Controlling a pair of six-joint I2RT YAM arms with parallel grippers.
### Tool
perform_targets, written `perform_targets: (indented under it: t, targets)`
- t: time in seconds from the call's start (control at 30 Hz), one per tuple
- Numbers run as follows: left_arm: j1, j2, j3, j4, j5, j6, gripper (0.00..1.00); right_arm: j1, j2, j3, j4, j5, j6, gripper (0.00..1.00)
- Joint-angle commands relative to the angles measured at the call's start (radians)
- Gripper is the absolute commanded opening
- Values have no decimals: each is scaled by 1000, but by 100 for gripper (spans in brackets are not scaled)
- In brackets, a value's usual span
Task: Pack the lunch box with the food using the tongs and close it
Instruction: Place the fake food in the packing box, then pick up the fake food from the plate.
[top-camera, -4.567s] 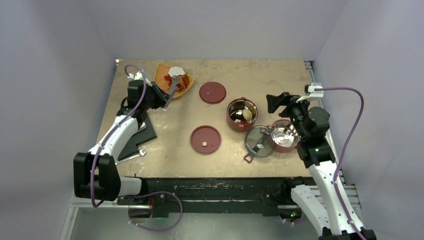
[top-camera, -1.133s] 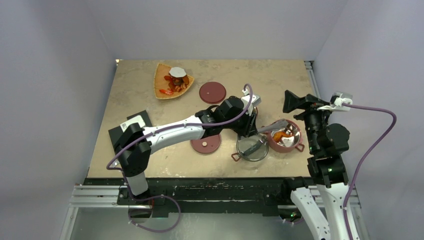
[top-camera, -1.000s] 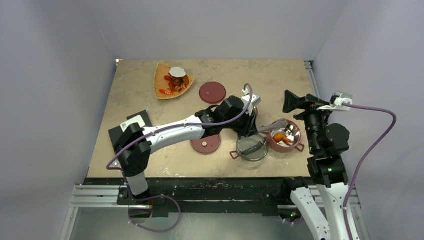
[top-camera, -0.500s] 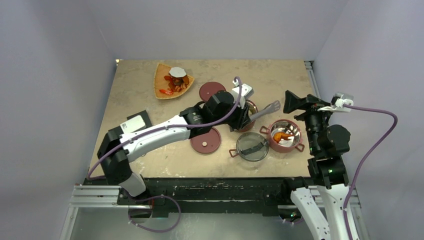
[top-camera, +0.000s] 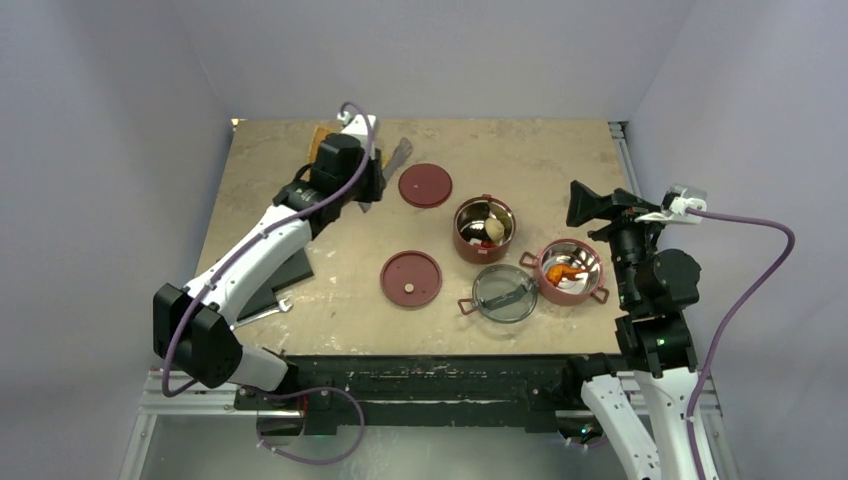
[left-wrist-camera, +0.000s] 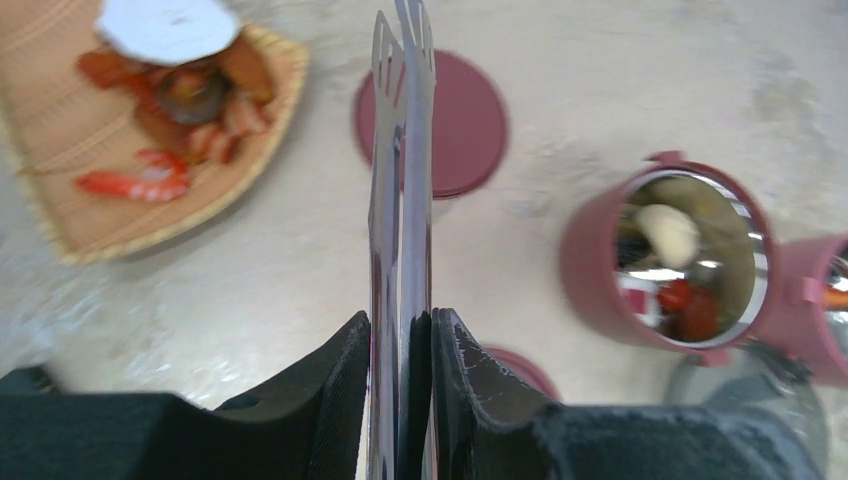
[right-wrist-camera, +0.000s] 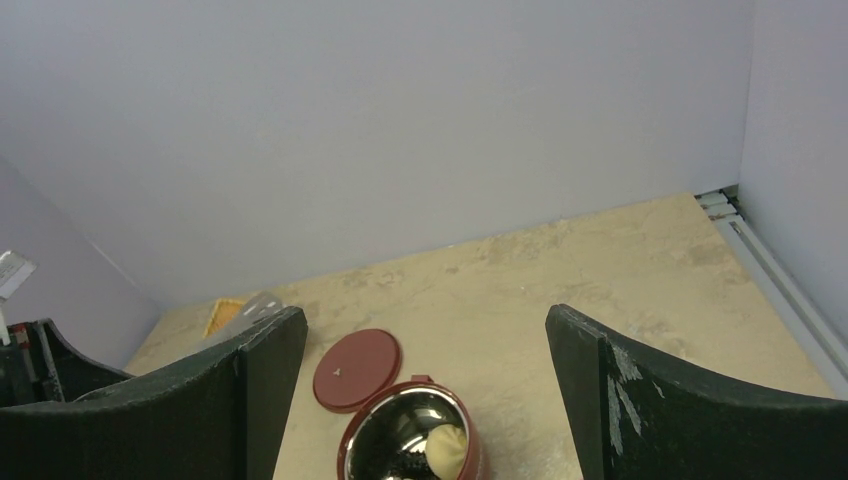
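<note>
Top cam: even, diffuse overhead light, desk (top-camera: 560, 150) bright, shadows faint w/ soft edges, slight blur on the moving left arm and tongs. Left wrist cam soft all over: tray (left-wrist-camera: 60, 200) and bowl (left-wrist-camera: 690, 255) smeared, bowl's steel lining throwing white glare; tongs (left-wrist-camera: 402, 150) sharper, w/ streaky reflections. Right wrist cam crisp, but I get the right pincer (right-wrist-camera: 422, 318) as near-black, underexposed slabs vs pale wall.

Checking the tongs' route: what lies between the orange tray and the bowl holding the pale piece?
A flat dark-red disc lid lies between tray and bowl, clearest in the left wrist view.
</note>
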Motion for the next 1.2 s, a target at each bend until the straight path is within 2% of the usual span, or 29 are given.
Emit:
perform_targets:
  t: [0.0, 0.23, 0.43, 1.17]
  targets:
    - [145, -51, -42, 6, 54, 14, 25, 0, -13, 38, 16, 5, -5, 93]
    - [384, -59, -131, 53, 264, -28, 24, 0, -19, 33, 16, 4, -5, 93]
    - [495, -36, -200, 108, 385, -67, 24, 0, -19, 24, 23, 1, -5, 93]
    - [574, 9, -213, 148, 420, -97, 24, -1, -15, 17, 27, 2, -5, 93]
